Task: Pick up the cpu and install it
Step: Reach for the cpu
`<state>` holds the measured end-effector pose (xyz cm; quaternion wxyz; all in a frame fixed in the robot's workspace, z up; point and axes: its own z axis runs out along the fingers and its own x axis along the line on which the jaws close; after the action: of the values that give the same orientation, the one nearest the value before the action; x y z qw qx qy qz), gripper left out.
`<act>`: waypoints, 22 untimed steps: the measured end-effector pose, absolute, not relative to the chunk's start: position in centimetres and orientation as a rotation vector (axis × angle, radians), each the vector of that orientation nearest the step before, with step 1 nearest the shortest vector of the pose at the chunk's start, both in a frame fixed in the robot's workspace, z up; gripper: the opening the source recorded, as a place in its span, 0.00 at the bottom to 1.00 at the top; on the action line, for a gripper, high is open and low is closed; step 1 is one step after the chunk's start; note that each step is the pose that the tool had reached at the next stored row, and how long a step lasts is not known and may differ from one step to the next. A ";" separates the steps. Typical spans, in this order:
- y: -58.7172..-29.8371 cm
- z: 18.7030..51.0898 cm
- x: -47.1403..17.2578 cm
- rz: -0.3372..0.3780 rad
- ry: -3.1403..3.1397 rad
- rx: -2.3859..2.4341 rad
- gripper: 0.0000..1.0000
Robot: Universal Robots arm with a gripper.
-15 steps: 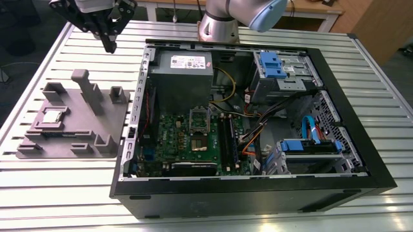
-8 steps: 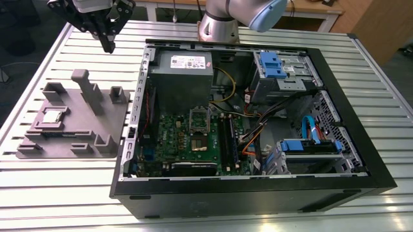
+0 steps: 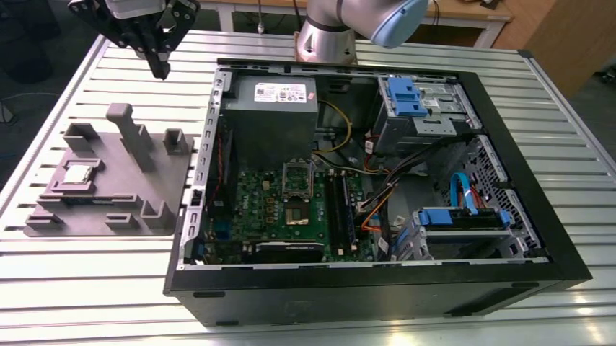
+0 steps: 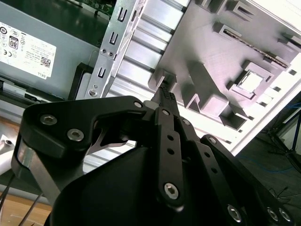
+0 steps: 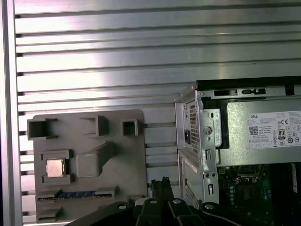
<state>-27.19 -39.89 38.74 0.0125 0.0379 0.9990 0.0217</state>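
Cpu (image 5: pixel 55 168), small silvery square, sits in grey holder (image 5: pixel 127 165).

My exterior view sits high and back, looking down across the table (image 3: pixel 77 288) at the open computer case (image 3: pixel 385 288) and grey tray (image 3: pixel 169 180). First wrist view looks straight down from well above. Second wrist view is close and tilted, seemingly sideways, looking past the gripper (image 4: pixel 165 94). All three share tray and case.

bright light washes the ribbed table (image 3: pixel 91 288), with white glare on slats beside the computer case (image 3: pixel 385 297). inside the case lies shadow.
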 end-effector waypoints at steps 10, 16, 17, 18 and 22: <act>-39.9 38.7 -27.4 0.068 3.114 0.118 0.11; -39.9 38.7 -27.6 0.068 3.114 0.118 0.11; -39.9 38.7 -27.6 0.068 3.114 0.118 0.11; -39.9 38.7 -27.7 0.068 3.114 0.118 0.11; -39.9 38.7 -27.8 0.068 3.114 0.118 0.11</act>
<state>-27.78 -39.89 38.73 0.0125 0.0379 0.9990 0.0217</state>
